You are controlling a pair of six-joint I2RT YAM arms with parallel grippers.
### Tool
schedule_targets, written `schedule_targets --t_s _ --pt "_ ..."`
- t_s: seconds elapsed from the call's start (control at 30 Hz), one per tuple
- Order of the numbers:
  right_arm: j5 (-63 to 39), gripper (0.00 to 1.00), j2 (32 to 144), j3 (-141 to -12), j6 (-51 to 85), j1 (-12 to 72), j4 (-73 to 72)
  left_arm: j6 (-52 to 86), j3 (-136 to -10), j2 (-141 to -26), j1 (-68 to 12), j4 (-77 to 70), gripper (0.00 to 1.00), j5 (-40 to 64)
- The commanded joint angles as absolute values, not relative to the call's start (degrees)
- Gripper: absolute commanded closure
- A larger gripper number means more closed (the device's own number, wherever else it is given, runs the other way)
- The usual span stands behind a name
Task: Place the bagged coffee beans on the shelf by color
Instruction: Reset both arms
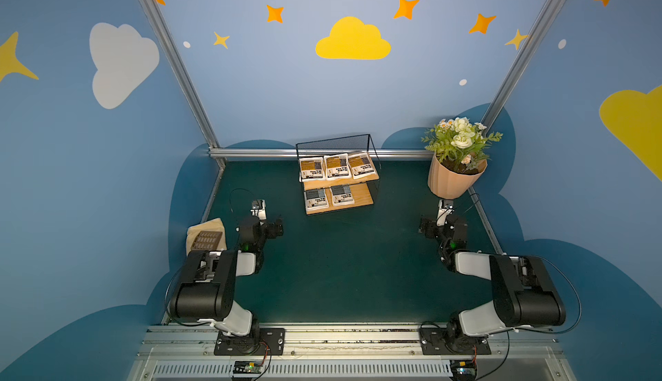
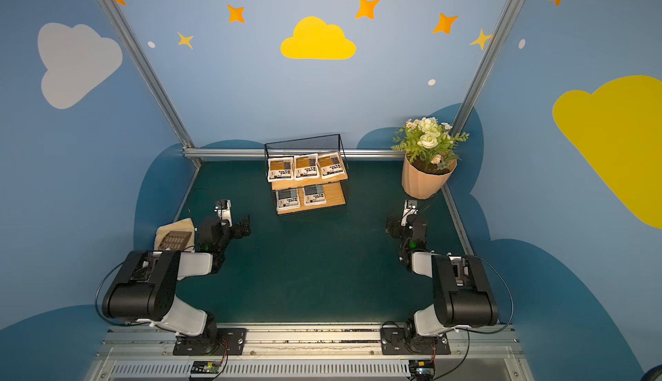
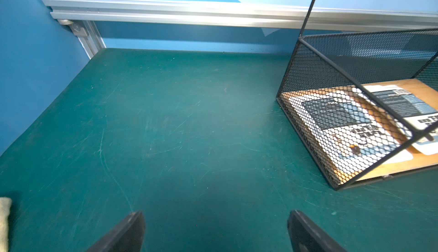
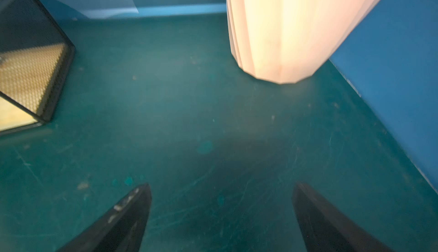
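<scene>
In both top views the shelf (image 1: 333, 144) (image 2: 304, 144) stands at the back middle of the green table. Three orange-labelled bagged coffee beans (image 1: 336, 166) (image 2: 305, 166) lie side by side on its upper board. Two grey-blue ones (image 1: 316, 198) (image 2: 287, 198) lie on the lower board, also seen through the mesh in the left wrist view (image 3: 343, 125). My left gripper (image 1: 276, 227) (image 3: 216, 217) hovers open and empty, front left of the shelf. My right gripper (image 1: 424, 227) (image 4: 221, 189) is open and empty, front right of it.
A peach ribbed flower pot (image 1: 453, 178) (image 4: 284, 37) with a plant stands at the back right, just beyond my right gripper. A tan cloth with a brown grid-patterned tool (image 1: 206, 239) lies at the left edge beside my left arm. Blue walls enclose three sides.
</scene>
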State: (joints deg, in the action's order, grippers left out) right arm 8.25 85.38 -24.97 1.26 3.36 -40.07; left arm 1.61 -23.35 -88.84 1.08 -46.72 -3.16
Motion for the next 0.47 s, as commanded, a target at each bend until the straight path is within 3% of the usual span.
schedule_targets --t_s 0.0,0.43 --pt "6.98 0.02 84.35 -26.05 0.12 3.48 -36.01 0.70 -23.48 -88.45 1.23 -45.81 0.00 -1.14" --pt "6.52 0.01 84.13 -26.35 -0.87 3.71 -34.87 0.51 -23.12 -88.12 1.19 -46.22 0.00 -1.06"
